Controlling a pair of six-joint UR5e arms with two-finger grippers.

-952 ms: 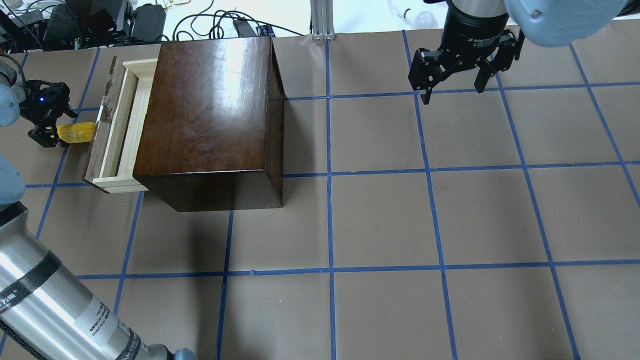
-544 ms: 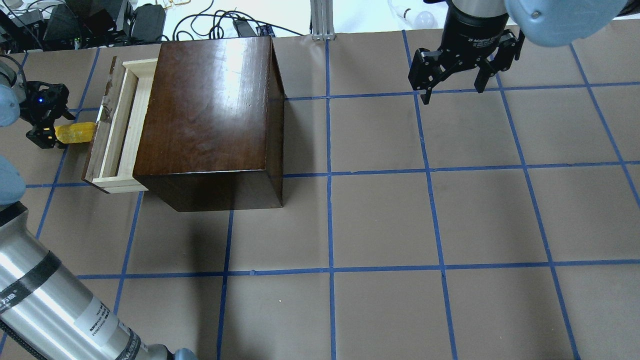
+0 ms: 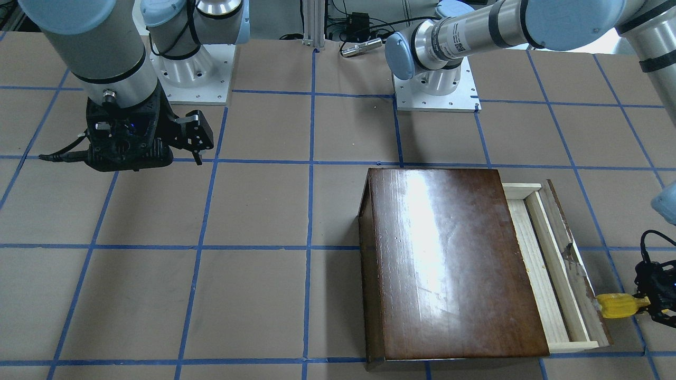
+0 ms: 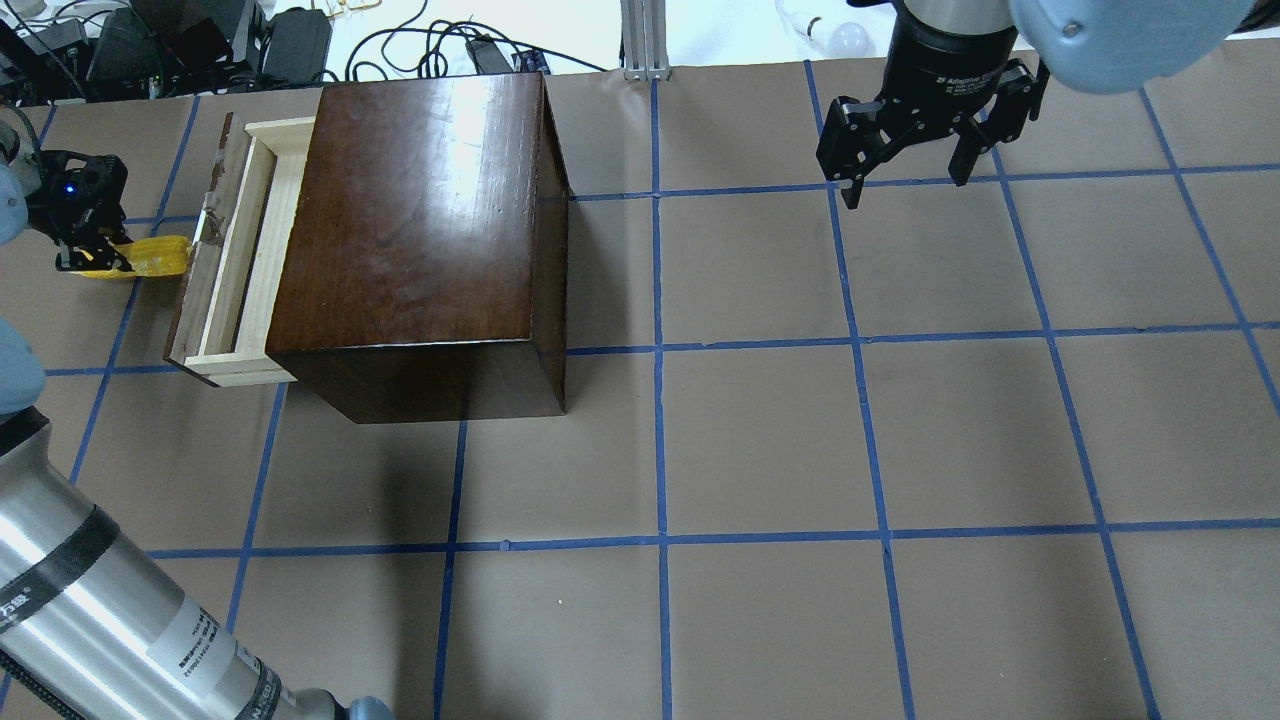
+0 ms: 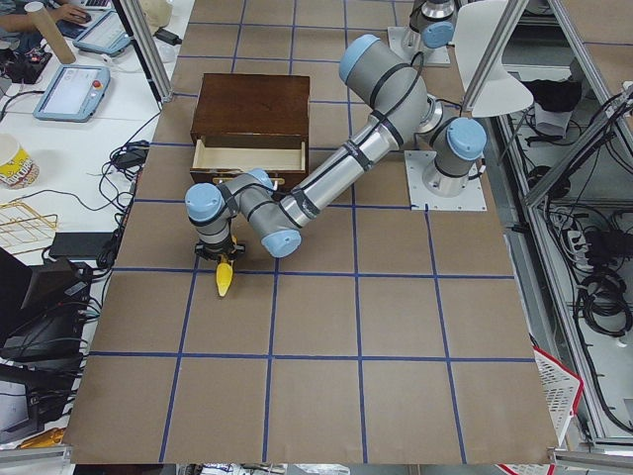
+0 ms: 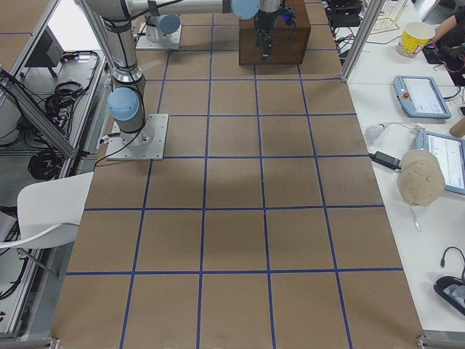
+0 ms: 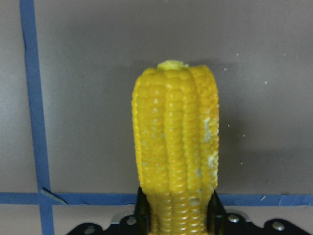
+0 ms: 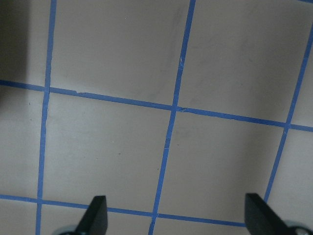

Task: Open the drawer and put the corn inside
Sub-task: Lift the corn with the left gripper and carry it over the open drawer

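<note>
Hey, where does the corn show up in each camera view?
Exterior front-facing: corn low at the right edge, just outside the open drawer.
Overhead exterior: corn at the left edge, beside the drawer front.
Exterior left: corn left of centre, below the drawer.
Exterior right: not visible.
Left wrist-mounted: corn fills the centre.
Right wrist-mounted: not in it.
Shared landmark: the open drawer.
</note>
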